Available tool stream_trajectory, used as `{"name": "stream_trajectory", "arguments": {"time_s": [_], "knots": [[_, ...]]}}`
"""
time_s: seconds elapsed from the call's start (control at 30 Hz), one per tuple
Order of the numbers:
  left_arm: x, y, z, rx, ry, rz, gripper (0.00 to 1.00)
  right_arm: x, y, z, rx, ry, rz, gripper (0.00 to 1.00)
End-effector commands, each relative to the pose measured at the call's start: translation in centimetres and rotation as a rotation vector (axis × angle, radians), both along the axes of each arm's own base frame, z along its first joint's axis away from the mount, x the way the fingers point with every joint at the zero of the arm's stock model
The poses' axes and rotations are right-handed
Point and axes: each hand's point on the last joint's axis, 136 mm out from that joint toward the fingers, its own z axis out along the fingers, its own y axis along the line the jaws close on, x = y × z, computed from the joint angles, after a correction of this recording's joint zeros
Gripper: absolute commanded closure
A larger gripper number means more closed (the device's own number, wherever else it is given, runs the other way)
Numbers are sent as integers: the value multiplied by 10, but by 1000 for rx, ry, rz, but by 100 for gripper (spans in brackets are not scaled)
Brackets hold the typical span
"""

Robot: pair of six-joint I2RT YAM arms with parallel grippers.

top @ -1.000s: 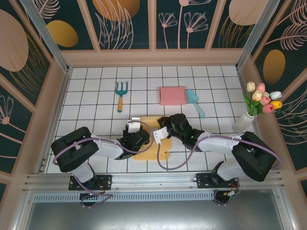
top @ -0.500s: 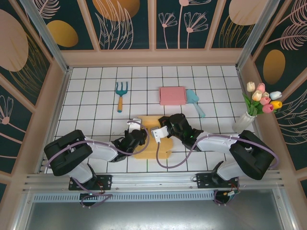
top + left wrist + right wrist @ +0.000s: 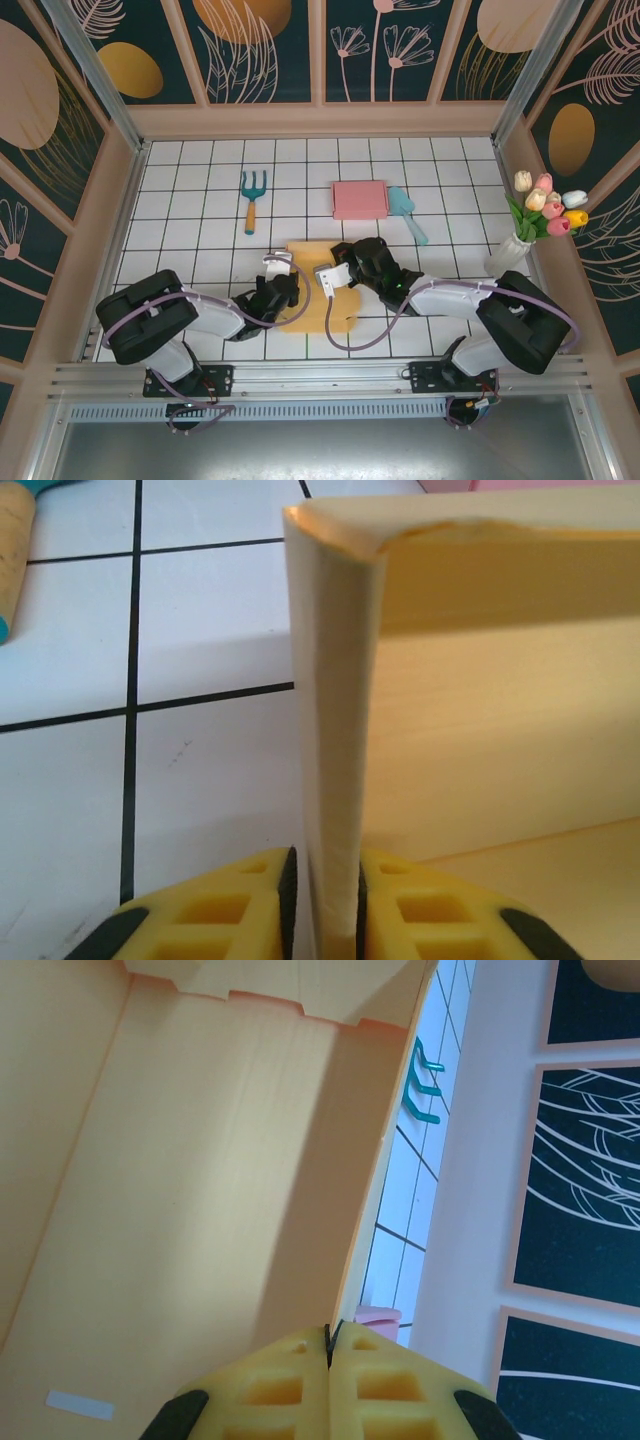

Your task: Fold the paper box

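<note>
paper box (image 3: 312, 310) lies on the white tiled table (image 3: 190, 170), near its front edge and between the two arms – pale yellow, partly folded, with its side walls standing. left pincer (image 3: 284, 292) grips the box's left wall: in the wrist view its yellow fingers (image 3: 240, 910) sit narrow, one on each side of the upright doubled wall. right pincer (image 3: 336, 250) reaches in from the other side, its pads (image 3: 385, 1385) pressed together on the thin edge of a wall. behind the box lie a hand rake (image 3: 252, 198), a pink tray (image 3: 359, 199) and a scoop (image 3: 407, 213) – a vase of tulips (image 3: 520, 240) stands at the right.
</note>
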Motion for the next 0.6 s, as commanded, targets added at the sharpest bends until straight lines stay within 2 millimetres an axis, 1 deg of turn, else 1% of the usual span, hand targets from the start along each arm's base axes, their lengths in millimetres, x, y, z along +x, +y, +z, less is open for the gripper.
{"name": "stream_trajectory", "arguments": {"time_s": [0.0,0.1,0.13,0.17,0.23,0.3,0.37,0.4,0.47,0.5,0.57], "knots": [[14,11,-4,113,-11,102,83,-18,-21,-50,-121,130,-12,100],[21,23,-10,184,-12,204,92,-17,-20,-46,-114,122,-14,100],[22,30,-7,194,-24,250,95,-16,-20,-45,-112,119,-16,100],[23,38,-4,208,-40,300,100,-16,-20,-44,-111,117,-18,100],[22,58,3,251,-70,408,100,-16,-20,-42,-108,113,-17,100],[21,64,5,278,-80,431,100,-15,-19,-43,-109,116,-16,100],[21,60,6,274,-74,409,100,-14,-19,-45,-110,119,-22,100],[22,55,7,262,-69,375,100,-14,-19,-45,-108,121,-26,100],[23,40,7,218,-53,292,100,-14,-19,-48,-104,127,-31,100],[23,28,9,193,-46,236,99,-14,-20,-50,-103,134,-34,100],[23,15,13,153,-33,176,86,-15,-20,-51,-95,139,-38,100]]}}
